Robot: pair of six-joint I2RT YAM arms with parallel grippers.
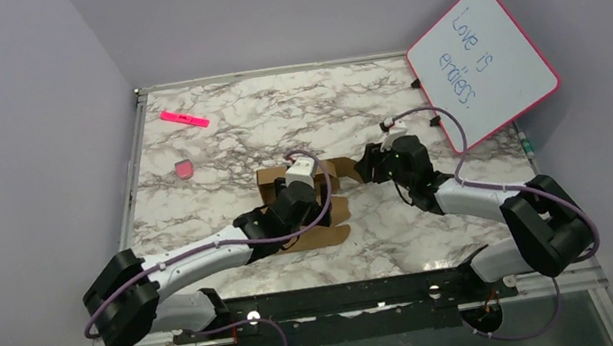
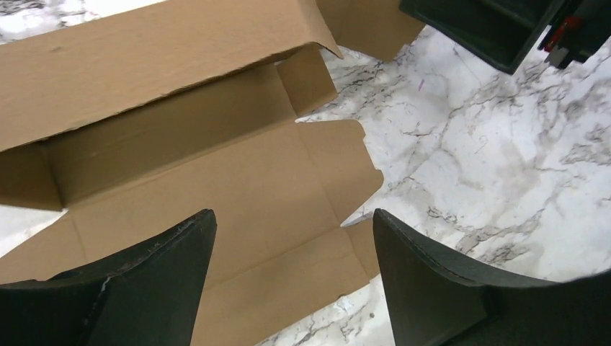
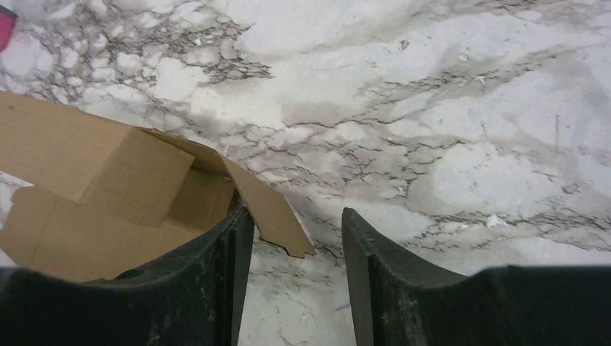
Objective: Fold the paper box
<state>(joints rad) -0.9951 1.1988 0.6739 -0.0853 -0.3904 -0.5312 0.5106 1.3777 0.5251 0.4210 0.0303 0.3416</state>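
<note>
Lab booth: walled marble table [image 1: 277, 114]

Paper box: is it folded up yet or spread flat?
Partly folded: the paper box has one long panel raised over its base, while its end flap lies flat on the table.

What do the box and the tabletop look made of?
The box: plain brown cardboard, matte, with scored fold lines and rough cut edges. The tabletop: white with grey veins, smooth, marble-look; real stone or printed laminate, I cannot tell.
</note>
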